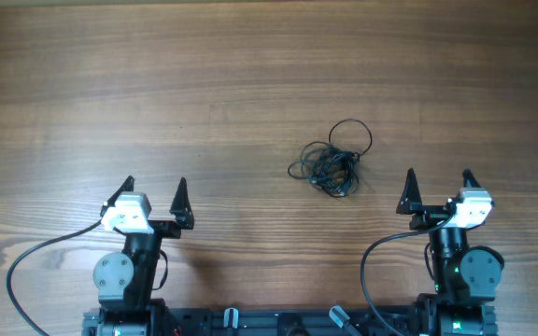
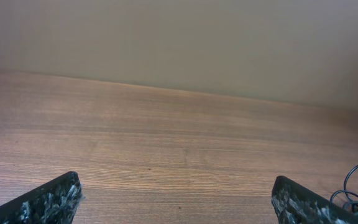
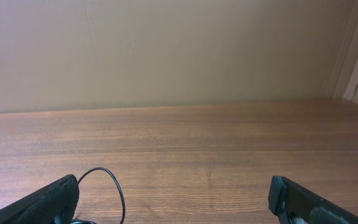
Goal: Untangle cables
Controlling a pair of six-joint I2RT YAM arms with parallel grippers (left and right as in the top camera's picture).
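Observation:
The cables point(image 1: 332, 161) lie as a small knotted black bundle on the wooden table, right of centre, with one loop sticking out at the far side. My left gripper point(image 1: 154, 189) is open and empty, well to the left of the bundle. My right gripper point(image 1: 438, 184) is open and empty, to the right of the bundle and a little nearer. In the left wrist view the cables show only at the bottom right corner point(image 2: 357, 186). In the right wrist view one cable loop point(image 3: 110, 185) curves up beside the left finger.
The wooden table point(image 1: 157, 84) fills the overhead view. A plain beige wall stands behind its far edge point(image 2: 179, 90). Thicker black arm cables point(image 1: 35, 257) run beside both arm bases at the near edge.

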